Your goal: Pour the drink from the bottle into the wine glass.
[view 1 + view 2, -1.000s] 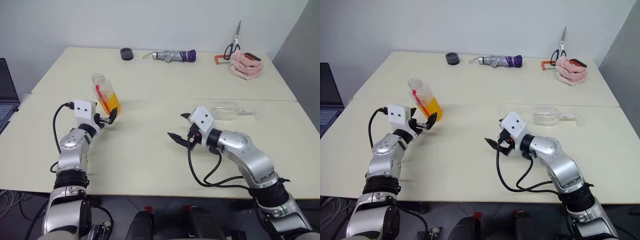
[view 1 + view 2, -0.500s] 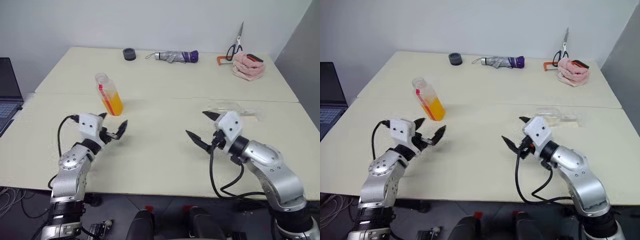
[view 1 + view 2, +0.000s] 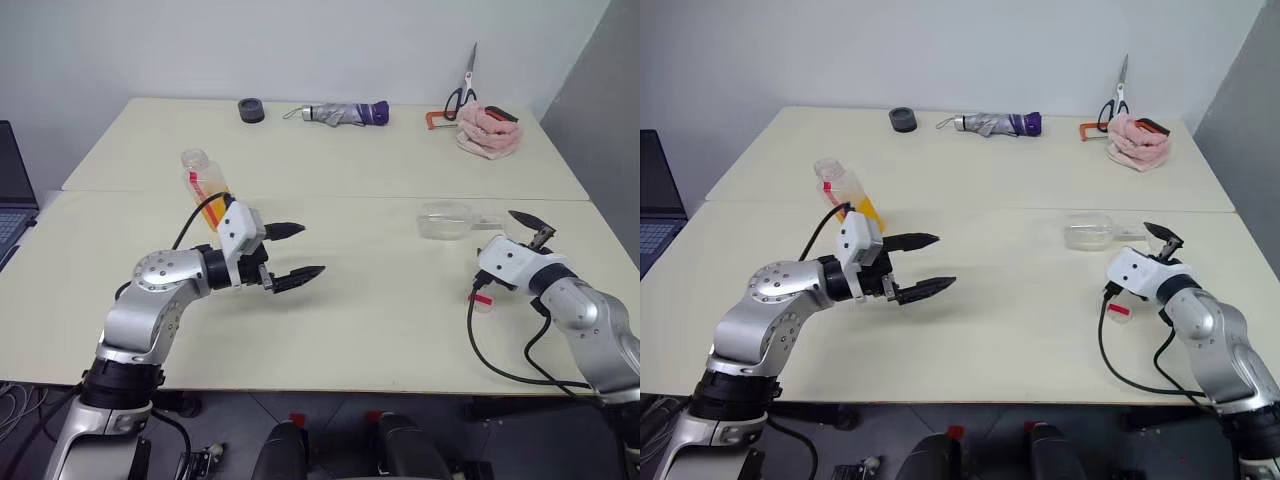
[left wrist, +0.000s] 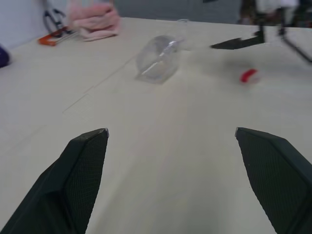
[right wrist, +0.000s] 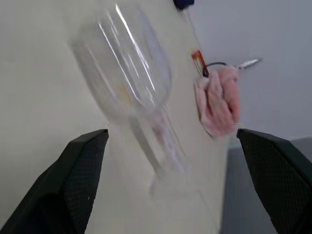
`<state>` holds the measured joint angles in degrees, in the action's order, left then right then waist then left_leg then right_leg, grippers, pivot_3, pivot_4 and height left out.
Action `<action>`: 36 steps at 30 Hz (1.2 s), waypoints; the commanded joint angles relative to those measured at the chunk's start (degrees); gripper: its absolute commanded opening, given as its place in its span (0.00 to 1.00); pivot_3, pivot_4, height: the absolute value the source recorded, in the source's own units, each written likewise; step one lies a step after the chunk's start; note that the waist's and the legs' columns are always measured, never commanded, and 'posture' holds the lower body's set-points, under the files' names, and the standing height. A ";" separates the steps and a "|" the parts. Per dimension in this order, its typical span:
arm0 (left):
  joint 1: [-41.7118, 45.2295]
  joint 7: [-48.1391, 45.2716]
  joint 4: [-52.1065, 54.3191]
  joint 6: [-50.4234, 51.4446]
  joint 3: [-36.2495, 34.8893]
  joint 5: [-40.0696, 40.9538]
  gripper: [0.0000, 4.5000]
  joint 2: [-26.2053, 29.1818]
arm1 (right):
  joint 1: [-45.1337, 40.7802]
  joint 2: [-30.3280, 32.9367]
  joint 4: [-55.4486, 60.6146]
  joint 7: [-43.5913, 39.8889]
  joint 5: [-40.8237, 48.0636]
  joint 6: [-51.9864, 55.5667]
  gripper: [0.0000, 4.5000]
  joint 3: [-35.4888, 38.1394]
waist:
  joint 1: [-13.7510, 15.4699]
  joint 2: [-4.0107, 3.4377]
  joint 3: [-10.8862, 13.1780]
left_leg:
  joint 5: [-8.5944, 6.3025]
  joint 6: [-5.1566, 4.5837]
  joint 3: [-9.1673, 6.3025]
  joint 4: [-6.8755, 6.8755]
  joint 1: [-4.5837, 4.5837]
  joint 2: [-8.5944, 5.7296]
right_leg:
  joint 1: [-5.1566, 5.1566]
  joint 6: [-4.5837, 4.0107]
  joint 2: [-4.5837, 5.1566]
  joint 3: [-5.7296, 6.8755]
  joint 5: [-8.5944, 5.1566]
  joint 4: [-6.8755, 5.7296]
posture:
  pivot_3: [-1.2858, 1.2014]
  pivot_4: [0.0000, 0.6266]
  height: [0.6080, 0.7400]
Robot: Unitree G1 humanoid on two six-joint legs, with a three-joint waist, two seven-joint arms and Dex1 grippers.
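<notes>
The bottle (image 3: 200, 172) stands upright at the left of the near table with no cap on its neck. The orange drink (image 3: 207, 208) fills its lower part. My left gripper (image 3: 310, 250) hangs open and empty to the right of the bottle, pointing toward the table's middle. The wine glass (image 3: 448, 220) lies on its side at the right, also seen ahead of the left wrist as wine glass (image 4: 158, 61). My right gripper (image 3: 535, 228) stands open just right of the glass's foot, holding nothing. The glass's bowl (image 5: 131, 73) lies between and beyond its fingers.
A small red-and-white cap (image 3: 481, 298) lies on the table by my right wrist. On the far table are a black roll (image 3: 251, 108), a folded umbrella (image 3: 340, 112), scissors (image 3: 462, 90) and a pink cloth (image 3: 488, 130). A laptop (image 3: 10, 190) sits at the left edge.
My left gripper has swung right, away from the bottle, and now points toward the middle. My right gripper has moved right from the table's centre to beside the glass's foot.
</notes>
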<state>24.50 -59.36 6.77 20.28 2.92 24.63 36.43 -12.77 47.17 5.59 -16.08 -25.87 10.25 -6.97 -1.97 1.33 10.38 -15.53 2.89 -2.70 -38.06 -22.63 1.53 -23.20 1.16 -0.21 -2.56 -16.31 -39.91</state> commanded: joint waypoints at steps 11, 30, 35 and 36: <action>4.31 -7.09 -5.39 -6.33 3.95 -2.26 0.99 -2.69 | -17.13 -1.75 -30.04 10.53 -15.77 -13.07 1.00 -10.28 | 0.08 -0.01 0.01 | 0.00 0.00 0.00 -0.02 -0.08 0.02 | -0.04 -0.03 -0.01 -0.03 -0.01 0.03 | 0.52 0.24 1.00; 4.67 -6.05 -5.57 -5.58 2.99 -2.96 1.00 -4.10 | -31.28 -8.34 -55.58 18.72 -18.76 -18.87 0.27 -16.42 | -0.41 -0.01 0.00 | 0.00 0.00 0.06 -0.03 -0.05 0.03 | -0.04 -0.05 0.01 -0.09 0.00 0.00 | 0.52 0.24 1.00; 3.93 -4.27 -5.07 -4.29 2.23 -2.71 1.00 -4.02 | -32.37 -9.32 -55.94 20.62 -17.73 -19.50 0.03 -15.94 | -0.87 0.00 0.00 | 0.00 0.00 0.06 -0.04 -0.02 0.04 | -0.03 -0.05 0.01 -0.10 0.00 -0.03 | 0.52 0.24 1.00; 3.52 -3.15 -5.07 -3.75 1.52 -2.57 1.00 -4.07 | -32.04 -9.55 -53.90 20.79 -16.48 -19.99 0.03 -14.88 | -1.01 0.00 0.00 | 0.00 0.00 0.06 -0.04 -0.01 0.04 | -0.03 -0.05 0.01 -0.10 0.00 -0.03 | 0.52 0.24 1.00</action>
<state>28.04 -63.93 -0.09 16.09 6.52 21.35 32.33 -44.32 37.94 -50.56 3.53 -43.74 -8.83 -23.18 -2.97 1.33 10.38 -15.53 2.89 -2.64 -38.09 -22.64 1.57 -23.23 1.12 -0.20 -2.66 -16.30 -39.94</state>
